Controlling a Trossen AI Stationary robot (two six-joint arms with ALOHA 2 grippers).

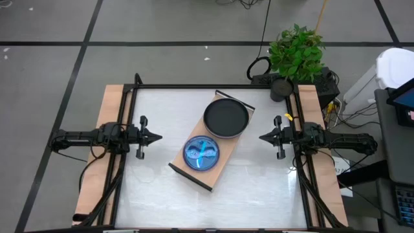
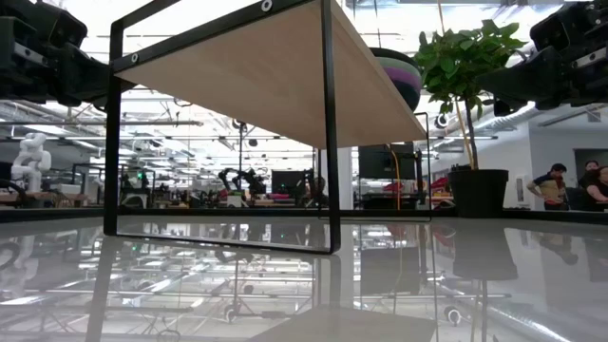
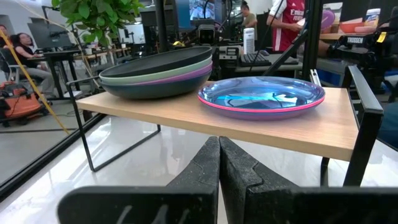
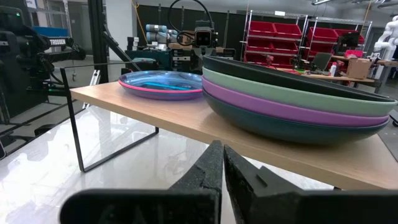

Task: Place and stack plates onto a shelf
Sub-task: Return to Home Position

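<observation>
The shelf (image 1: pixel 193 176) is a long light-wood board lying slantwise at the middle of the white table (image 1: pixel 162 188), its length running from 1 o'clock to 7 o'clock in the high view. At the 1 o'clock end sits the large stack; from above only the black plate (image 1: pixel 226 118) shows. The right wrist view gives the layers beneath it – pale green plate (image 4: pixel 280 90), purple plate (image 4: pixel 280 109), then dark teal plate (image 4: pixel 292 127) on the wood, all nested. Toward the 7 o'clock end the translucent cyan plate (image 1: pixel 202 153) lies on the pink plate (image 3: pixel 261 107), whose rim shows only as a thin line under it in the wrist views. The two stacks sit just beside each other, apart. The low view sees the board from underneath, raised on thin black rails (image 2: pixel 328 123), with only the striped edge of the large stack peeking over the far end – the small plates are hidden there. The left gripper (image 1: pixel 158 136) hangs at 9 o'clock of the shelf and the right gripper (image 1: pixel 262 137) at 3 o'clock, both pointing inward and well apart from it; each wrist view shows its fingers (image 3: pixel 205 168) pressed together on nothing. A potted plant (image 1: pixel 296 52) stands off the table's corner at 1 o'clock.
</observation>
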